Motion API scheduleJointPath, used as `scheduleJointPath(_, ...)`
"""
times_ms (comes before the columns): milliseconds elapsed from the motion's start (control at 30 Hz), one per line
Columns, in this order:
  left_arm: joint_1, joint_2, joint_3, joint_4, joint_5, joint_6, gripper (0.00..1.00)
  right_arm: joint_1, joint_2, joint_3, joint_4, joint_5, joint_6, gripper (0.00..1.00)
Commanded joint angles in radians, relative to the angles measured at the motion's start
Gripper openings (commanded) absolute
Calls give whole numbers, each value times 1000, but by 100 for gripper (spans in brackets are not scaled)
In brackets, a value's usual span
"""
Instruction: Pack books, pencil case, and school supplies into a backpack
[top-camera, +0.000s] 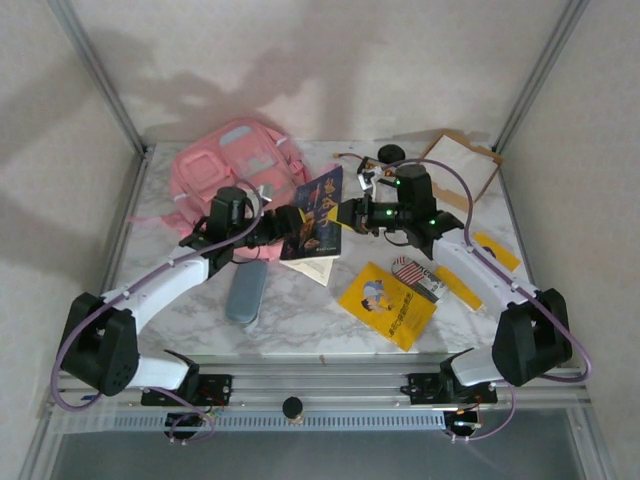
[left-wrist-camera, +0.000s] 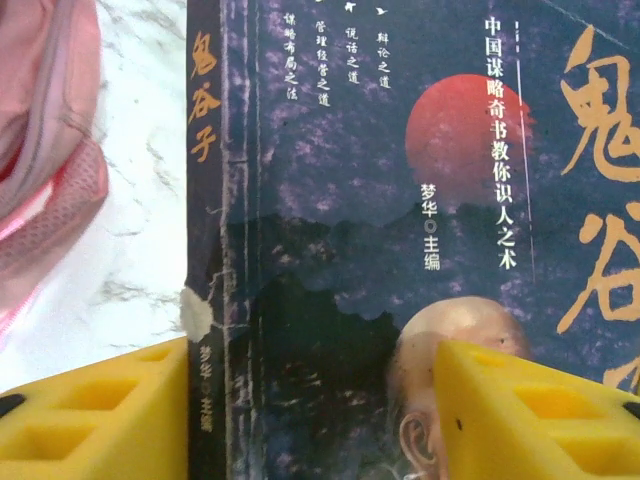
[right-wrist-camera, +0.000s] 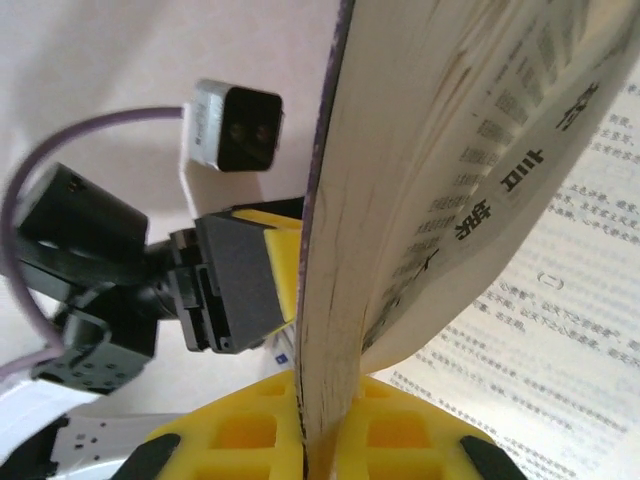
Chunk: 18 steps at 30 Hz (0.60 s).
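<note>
A dark blue book (top-camera: 320, 212) with a man's portrait is held up over the table's middle, just right of the pink backpack (top-camera: 235, 165). My right gripper (right-wrist-camera: 320, 440) is shut on its page edge, and some pages sag open (right-wrist-camera: 560, 300). My left gripper (left-wrist-camera: 310, 400) faces the cover (left-wrist-camera: 400, 200) with its jaws apart, one yellow finger (left-wrist-camera: 95, 410) beside the spine and the other over the portrait. The grey-blue pencil case (top-camera: 246, 291) lies near the front left. The flag-striped pack (top-camera: 410, 270) rests beside a yellow book (top-camera: 385, 305).
A cardboard tray (top-camera: 462, 165) and a black round object (top-camera: 391, 153) sit at the back right. Another yellow book (top-camera: 497, 250) lies partly under the right arm. Pink backpack fabric (left-wrist-camera: 45, 150) is close to the left of the held book.
</note>
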<state>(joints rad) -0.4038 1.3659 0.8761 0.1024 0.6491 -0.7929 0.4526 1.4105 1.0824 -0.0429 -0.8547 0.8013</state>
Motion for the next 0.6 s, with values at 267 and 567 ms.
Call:
scheduleJointPath(267, -21, -95, -62, 250, 161, -175, 45, -38, -3, 1, 133, -111, 40, 8)
scheduleJointPath(567, -44, -170, -94, 304, 146, -246, 40, -78, 38, -16, 79, -156, -37, 10)
